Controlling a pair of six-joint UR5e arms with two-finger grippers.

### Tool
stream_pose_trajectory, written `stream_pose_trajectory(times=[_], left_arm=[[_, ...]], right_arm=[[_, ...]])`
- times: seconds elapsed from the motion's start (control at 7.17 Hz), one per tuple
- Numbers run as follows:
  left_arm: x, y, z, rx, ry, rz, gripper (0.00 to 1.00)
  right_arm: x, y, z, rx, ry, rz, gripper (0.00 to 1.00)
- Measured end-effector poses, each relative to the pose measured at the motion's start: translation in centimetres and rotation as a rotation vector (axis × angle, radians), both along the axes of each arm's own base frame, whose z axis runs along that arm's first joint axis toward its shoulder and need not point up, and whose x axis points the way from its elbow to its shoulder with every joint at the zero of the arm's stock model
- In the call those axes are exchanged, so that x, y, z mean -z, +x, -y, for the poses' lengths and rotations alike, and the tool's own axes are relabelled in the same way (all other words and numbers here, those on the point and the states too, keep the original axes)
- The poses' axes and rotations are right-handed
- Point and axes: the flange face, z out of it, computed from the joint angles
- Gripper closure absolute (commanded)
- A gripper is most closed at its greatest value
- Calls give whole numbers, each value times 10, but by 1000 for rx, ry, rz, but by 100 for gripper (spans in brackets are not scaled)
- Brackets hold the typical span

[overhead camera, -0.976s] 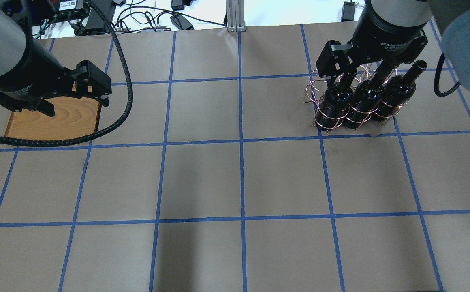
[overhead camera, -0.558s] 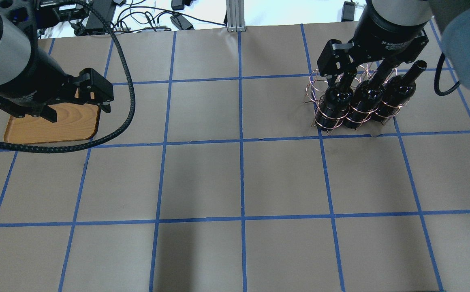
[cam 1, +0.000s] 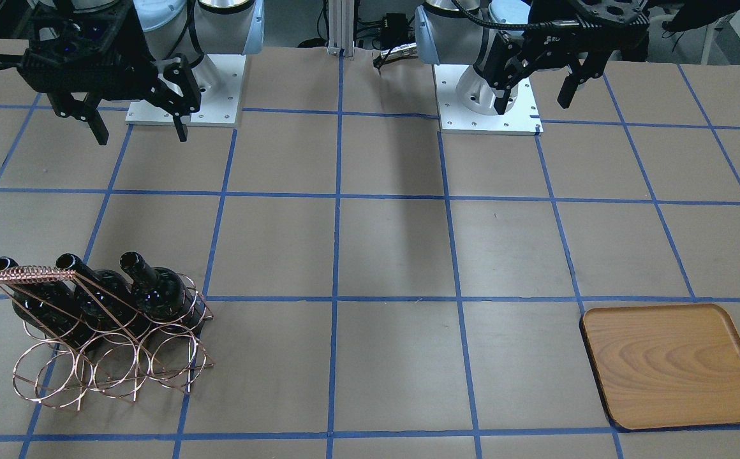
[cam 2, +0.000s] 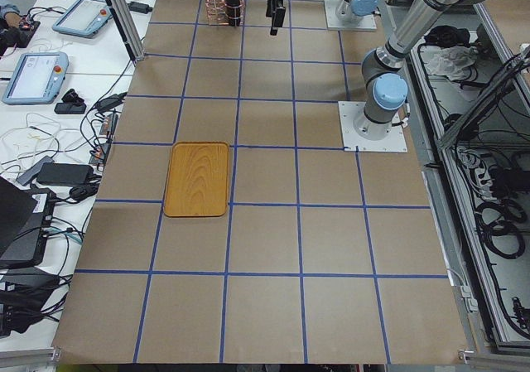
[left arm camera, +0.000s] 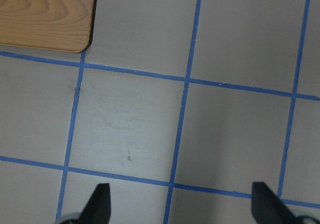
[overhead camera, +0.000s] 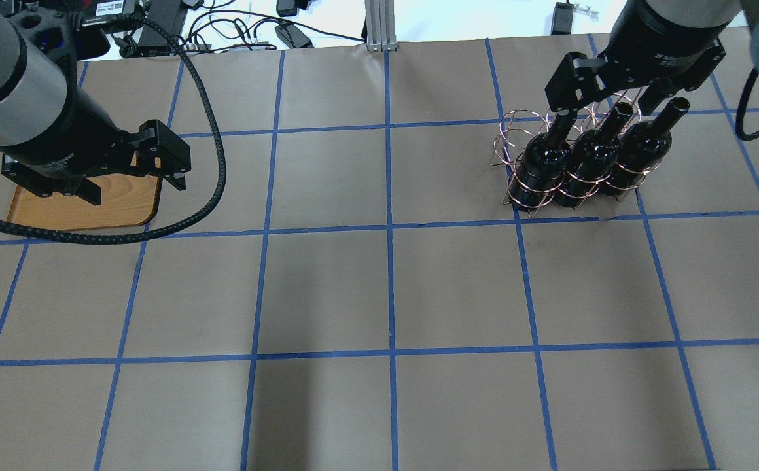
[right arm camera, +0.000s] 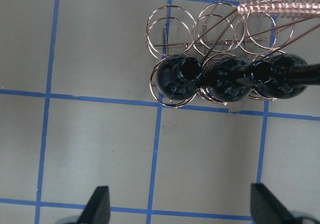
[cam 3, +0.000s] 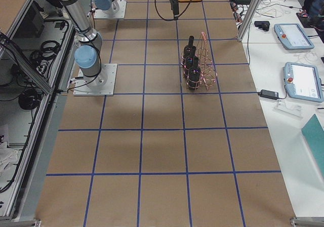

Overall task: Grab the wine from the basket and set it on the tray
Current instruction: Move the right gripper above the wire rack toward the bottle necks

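Note:
Three black wine bottles [overhead camera: 543, 160] [cam 1: 159, 290] [right arm camera: 182, 77] lean in the copper wire basket [cam 1: 108, 366] [overhead camera: 515, 134], in the row of rings on the robot's side. The other row is empty. My right gripper [overhead camera: 605, 101] [cam 1: 141, 135] [right arm camera: 180, 206] is open and empty, high above the bottle necks and touching nothing. The wooden tray [cam 1: 670, 366] [overhead camera: 124, 206] [left arm camera: 45, 14] lies empty at the far left. My left gripper [overhead camera: 134, 186] [cam 1: 534, 102] [left arm camera: 182, 206] is open and empty, hanging high above bare table, to the right of the tray and on its robot side.
The table is brown paper with a grid of blue tape [overhead camera: 389, 229]. The arms' white base plates [cam 1: 488, 95] stand on the robot's side. Cables and operator panels [cam 3: 298, 80] lie beyond the far table edge.
The right gripper has drifted to the right and toward the bottle necks, still open. The left gripper has come down slightly over the bare table.

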Motion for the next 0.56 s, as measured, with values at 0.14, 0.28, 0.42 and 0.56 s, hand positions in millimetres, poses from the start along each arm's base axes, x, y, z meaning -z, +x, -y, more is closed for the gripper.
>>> stream_pose_trajectory(times=[0.14, 0.28, 0.42, 0.56], left_arm=[[2, 0, 1, 0, 6, 1, 0], [2, 0, 0, 0, 5, 1, 0], [3, 0, 1, 1, 3, 0, 0], [5, 1, 2, 4, 6, 1, 0]], right_arm=[[5, -19, 15, 11, -25, -5, 0], [17, -31, 37, 7, -53, -16, 0], [32, -37, 56, -9, -65, -25, 0], [46, -40, 69, -27, -59, -31, 0]])
